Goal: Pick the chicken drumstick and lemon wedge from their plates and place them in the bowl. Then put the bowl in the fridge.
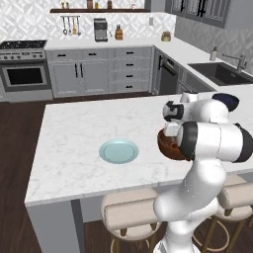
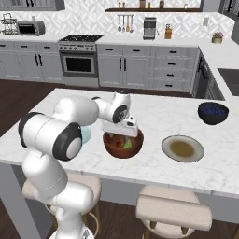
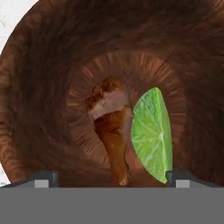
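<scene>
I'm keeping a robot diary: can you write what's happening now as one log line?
gripper: open above dark wooden bowl | reddish-brown chicken drumstick: in bowl | bright green lemon wedge: in bowl, beside drumstick | blue-green plate: bare

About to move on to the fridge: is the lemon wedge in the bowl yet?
In. The lemon wedge lies on the bottom of the bowl beside the chicken drumstick.

A white marble-topped island counter (image 1: 74,148) stands on a dark wood plank floor (image 1: 17,133). Beige cushioned round stools (image 2: 173,212) tuck under its near edge. Beyond the island, grey panelled cabinets (image 2: 135,70) flank a steel oven range (image 2: 79,58) below patterned wall tile (image 1: 29,20).
</scene>
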